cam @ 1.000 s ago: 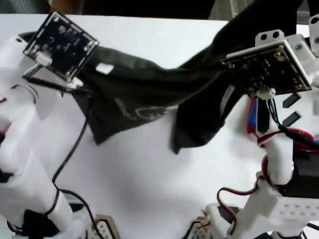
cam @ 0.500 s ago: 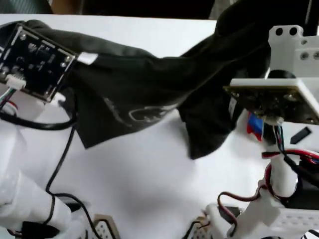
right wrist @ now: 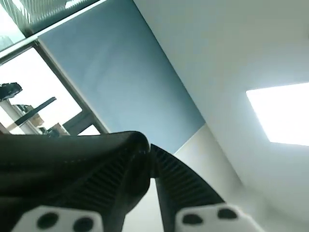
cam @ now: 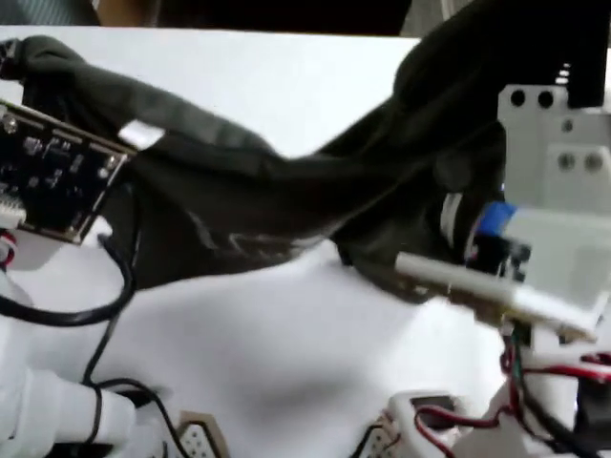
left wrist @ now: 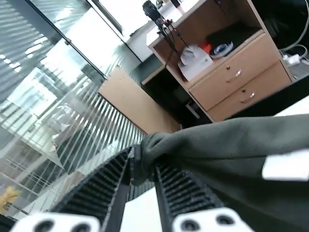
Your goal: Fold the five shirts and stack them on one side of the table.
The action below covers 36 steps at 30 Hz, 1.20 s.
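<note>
Raised garment over the work surface.

**Surface.** White counter (cam: 286,363), bare across its middle and near part, with a soft shadow under the cloth. Black cable (cam: 113,303) looping over the counter beside the left arm's circuit board (cam: 52,172). White bracket (cam: 554,162) of the right arm at the opposite side, with red and black wires below it.

**Task item.** Dark shirt (cam: 267,191) stretched as a sagging band between the two arms. Hangs above the far half of the counter, bunched and thicker toward the right arm. Whether its lowest fold touches the counter cannot be told. White label (cam: 143,134) near the left arm's end; faint pale print (cam: 239,243) on the lower fold.

**Left tool** (left wrist: 144,162). Clenched on a gathered edge of the shirt (left wrist: 227,145), ribbed fingers (left wrist: 106,181) close together with cloth pinched between the tips. Label (left wrist: 285,164) just beside the grip.

**Right tool** (right wrist: 147,150). Grasping dark cloth (right wrist: 48,154) in the same way, tips nearly meeting, pointed upward.

**Room.** Behind the left tool: a wooden cabinet (left wrist: 231,72) with two drawers and an open shelf of small items, a leaning wooden panel (left wrist: 130,101), and a glass wall with slatted blinds (left wrist: 43,96). Above the right tool: a pale ceiling with a bright light panel (right wrist: 280,113), a blue-grey wall (right wrist: 120,72) and a window (right wrist: 43,92).
</note>
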Motion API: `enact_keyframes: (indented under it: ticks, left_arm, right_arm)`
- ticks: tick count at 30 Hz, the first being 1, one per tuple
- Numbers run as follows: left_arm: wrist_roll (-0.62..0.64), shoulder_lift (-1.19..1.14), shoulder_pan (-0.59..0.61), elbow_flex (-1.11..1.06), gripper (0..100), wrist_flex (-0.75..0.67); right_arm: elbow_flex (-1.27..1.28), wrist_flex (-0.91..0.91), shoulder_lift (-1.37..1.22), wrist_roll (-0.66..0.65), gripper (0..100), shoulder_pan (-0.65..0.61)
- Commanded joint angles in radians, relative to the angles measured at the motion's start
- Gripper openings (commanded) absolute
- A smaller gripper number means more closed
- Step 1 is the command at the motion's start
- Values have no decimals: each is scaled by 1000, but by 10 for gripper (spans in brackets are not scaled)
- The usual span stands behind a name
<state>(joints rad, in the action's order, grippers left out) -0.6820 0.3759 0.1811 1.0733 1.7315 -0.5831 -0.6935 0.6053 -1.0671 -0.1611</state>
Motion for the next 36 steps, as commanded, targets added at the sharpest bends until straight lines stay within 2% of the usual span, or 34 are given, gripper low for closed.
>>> enact_keyframes:
  ticks: [1, 5, 10, 17, 28, 36]
  left_arm:
    - [-3, 11, 9, 12, 25, 35]
    - [-5, 8, 11, 10, 25, 41]
    - [-5, 11, 97, -24, 25, 40]
    - [-2, 12, 152, -116, 25, 46]
    - [-5, 23, 157, -133, 25, 46]
    - [-3, 210, 152, -125, 25, 46]
  right_arm:
    - [-20, 19, 16, -51, 21, -36]
    - [-20, 19, 12, -64, 21, -31]
    - [-20, 19, 12, -66, 21, -28]
    - [-18, 25, 10, -120, 21, -30]
    - [-31, 27, 21, -123, 21, -30]
    - [-92, 18, 65, -121, 21, -35]
